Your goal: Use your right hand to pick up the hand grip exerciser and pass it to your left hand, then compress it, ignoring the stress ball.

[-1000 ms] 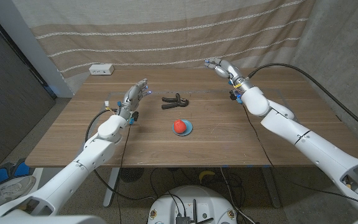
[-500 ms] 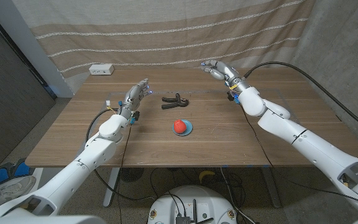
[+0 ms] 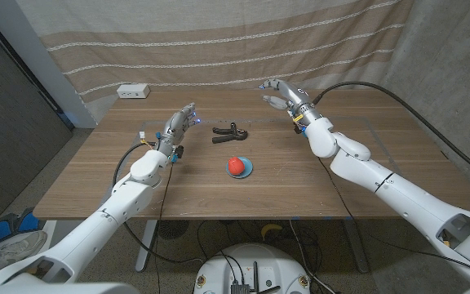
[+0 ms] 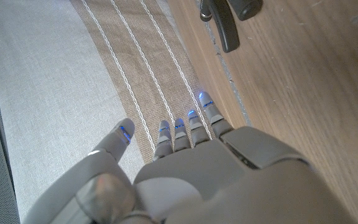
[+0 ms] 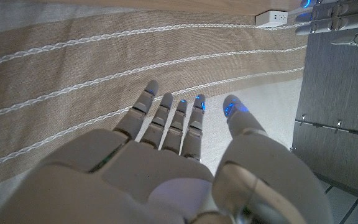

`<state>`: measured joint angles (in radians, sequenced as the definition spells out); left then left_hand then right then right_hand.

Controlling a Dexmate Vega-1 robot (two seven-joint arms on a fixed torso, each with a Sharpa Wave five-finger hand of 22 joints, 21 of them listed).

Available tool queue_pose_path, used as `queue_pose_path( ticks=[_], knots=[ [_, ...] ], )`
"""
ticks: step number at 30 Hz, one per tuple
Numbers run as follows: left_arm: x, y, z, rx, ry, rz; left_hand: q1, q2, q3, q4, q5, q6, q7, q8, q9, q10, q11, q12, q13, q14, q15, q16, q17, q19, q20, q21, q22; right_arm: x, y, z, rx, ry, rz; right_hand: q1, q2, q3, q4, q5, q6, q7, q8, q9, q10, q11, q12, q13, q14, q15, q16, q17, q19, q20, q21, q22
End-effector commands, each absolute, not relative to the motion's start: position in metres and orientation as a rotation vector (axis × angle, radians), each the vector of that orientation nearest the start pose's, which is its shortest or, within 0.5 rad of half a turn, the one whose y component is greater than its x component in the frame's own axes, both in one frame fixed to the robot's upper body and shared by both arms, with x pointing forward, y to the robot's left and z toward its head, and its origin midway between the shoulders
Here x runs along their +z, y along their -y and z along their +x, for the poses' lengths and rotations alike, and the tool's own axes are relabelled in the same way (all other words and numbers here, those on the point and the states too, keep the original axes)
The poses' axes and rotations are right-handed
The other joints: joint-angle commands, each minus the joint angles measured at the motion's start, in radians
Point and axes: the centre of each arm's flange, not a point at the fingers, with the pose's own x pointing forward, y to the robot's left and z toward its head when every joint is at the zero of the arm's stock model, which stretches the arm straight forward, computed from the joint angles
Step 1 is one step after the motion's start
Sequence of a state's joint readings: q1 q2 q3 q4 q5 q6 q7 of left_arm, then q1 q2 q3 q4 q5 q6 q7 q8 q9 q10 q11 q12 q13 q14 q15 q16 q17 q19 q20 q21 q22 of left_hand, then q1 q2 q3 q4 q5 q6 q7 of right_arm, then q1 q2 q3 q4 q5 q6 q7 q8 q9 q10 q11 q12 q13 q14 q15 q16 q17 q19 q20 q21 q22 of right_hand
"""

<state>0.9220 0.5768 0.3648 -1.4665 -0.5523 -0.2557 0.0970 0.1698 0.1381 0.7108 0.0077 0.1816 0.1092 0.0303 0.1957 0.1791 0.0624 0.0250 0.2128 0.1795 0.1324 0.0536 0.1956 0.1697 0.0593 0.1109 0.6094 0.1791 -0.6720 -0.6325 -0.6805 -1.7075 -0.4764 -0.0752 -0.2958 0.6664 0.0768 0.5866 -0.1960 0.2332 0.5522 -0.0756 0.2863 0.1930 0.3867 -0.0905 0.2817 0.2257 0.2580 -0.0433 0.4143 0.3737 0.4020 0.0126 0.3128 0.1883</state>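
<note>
Head view: exerciser [image 3: 230, 131] left of right hand [image 3: 279, 92]

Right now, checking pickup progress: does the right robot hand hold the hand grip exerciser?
No. The hand grip exerciser lies on the table, apart from the open right robot hand.

- The hand grip exerciser [image 3: 230, 131] lies on the bench [image 3: 300, 184], near the middle of its far half.
- The ball [image 3: 236, 165] sits in front of the exerciser, closer to the robot, on a small dish [image 3: 247, 171].
- The left hand [image 3: 180, 124] is left of the exerciser, apart from it.
- The right hand [image 3: 280, 92] is right of the exerciser and behind it, raised over the far edge.
- A power strip [image 3: 133, 91] lies far left of the exerciser, at the back corner.
</note>
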Motion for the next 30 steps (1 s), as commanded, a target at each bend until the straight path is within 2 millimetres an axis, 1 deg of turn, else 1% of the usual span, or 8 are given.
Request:
queue_pose_path(
  ticks=[1, 4, 11, 12, 24, 30],
  knots=[
    [-0.025, -0.286, 0.624, -0.148, 0.622, 0.065, -0.011, 0.013, 0.004, -0.003, 0.002, 0.009, 0.001, 0.0, 0.004, 0.005, -0.003, -0.004, 0.003, 0.008, 0.003, 0.001, 0.006, 0.004, 0.009, -0.007, 0.003, 0.065, 0.131, 0.584, -0.096, 1.001, -1.227, 0.027, 0.002, 0.0, 0.0, -0.002, 0.016, -0.003, 0.008, 0.005, 0.012, -0.006, 0.009, 0.004, 0.011, -0.121, 0.009, 0.003, 0.016, 0.0, 0.006, 0.004],
    [-0.026, -0.285, 0.623, -0.147, 0.62, 0.063, -0.012, 0.013, 0.004, -0.004, 0.002, 0.009, -0.001, 0.0, 0.004, 0.006, -0.004, -0.005, 0.003, 0.008, 0.004, 0.001, 0.006, 0.004, 0.01, -0.007, 0.003, 0.065, 0.128, 0.584, -0.099, 1.002, -1.244, 0.055, -0.007, -0.005, 0.001, -0.004, 0.04, -0.013, 0.016, 0.005, 0.02, -0.01, 0.01, 0.006, 0.014, -0.127, 0.012, 0.005, 0.021, -0.003, 0.008, 0.005],
    [-0.028, -0.285, 0.622, -0.146, 0.616, 0.063, -0.014, 0.013, 0.005, -0.004, 0.002, 0.011, 0.0, -0.001, 0.004, 0.006, -0.004, -0.005, 0.003, 0.011, 0.005, 0.0, 0.006, 0.005, 0.011, -0.008, 0.003, 0.06, 0.125, 0.587, -0.076, 0.988, -1.274, 0.089, -0.017, -0.012, 0.003, -0.009, 0.06, -0.021, 0.021, 0.004, 0.034, -0.02, 0.012, 0.007, 0.02, -0.133, 0.019, 0.009, 0.024, -0.006, 0.009, 0.005],
    [-0.028, -0.285, 0.621, -0.145, 0.615, 0.06, -0.015, 0.013, 0.005, -0.005, 0.002, 0.011, 0.0, -0.001, 0.004, 0.007, -0.004, -0.005, 0.003, 0.011, 0.005, 0.0, 0.006, 0.006, 0.011, -0.008, 0.003, 0.059, 0.124, 0.588, -0.071, 0.986, -1.279, 0.093, -0.018, -0.013, 0.004, -0.009, 0.066, -0.02, 0.022, 0.004, 0.036, -0.018, 0.012, 0.007, 0.02, -0.134, 0.019, 0.009, 0.025, -0.005, 0.01, 0.005],
    [-0.03, -0.285, 0.619, -0.144, 0.614, 0.067, -0.018, 0.013, 0.007, -0.006, 0.002, 0.012, -0.001, -0.002, 0.004, 0.008, -0.003, -0.007, 0.003, 0.015, 0.006, 0.0, 0.006, 0.007, 0.012, -0.01, 0.003, 0.051, 0.118, 0.591, -0.031, 0.973, -1.305, 0.114, -0.022, -0.024, 0.01, -0.014, 0.074, -0.021, 0.022, 0.005, 0.047, -0.019, 0.013, 0.009, 0.019, -0.137, 0.024, 0.015, 0.027, -0.007, 0.011, 0.005],
    [-0.03, -0.285, 0.619, -0.145, 0.615, 0.062, -0.019, 0.013, 0.008, -0.007, 0.002, 0.012, -0.001, -0.002, 0.004, 0.009, -0.002, -0.007, 0.003, 0.015, 0.006, -0.001, 0.006, 0.008, 0.011, -0.011, 0.003, 0.049, 0.114, 0.593, -0.009, 0.962, -1.314, 0.121, -0.022, -0.031, 0.013, -0.016, 0.08, -0.021, 0.023, 0.005, 0.051, -0.016, 0.013, 0.009, 0.018, -0.137, 0.027, 0.018, 0.028, -0.007, 0.011, 0.006]
  ],
)
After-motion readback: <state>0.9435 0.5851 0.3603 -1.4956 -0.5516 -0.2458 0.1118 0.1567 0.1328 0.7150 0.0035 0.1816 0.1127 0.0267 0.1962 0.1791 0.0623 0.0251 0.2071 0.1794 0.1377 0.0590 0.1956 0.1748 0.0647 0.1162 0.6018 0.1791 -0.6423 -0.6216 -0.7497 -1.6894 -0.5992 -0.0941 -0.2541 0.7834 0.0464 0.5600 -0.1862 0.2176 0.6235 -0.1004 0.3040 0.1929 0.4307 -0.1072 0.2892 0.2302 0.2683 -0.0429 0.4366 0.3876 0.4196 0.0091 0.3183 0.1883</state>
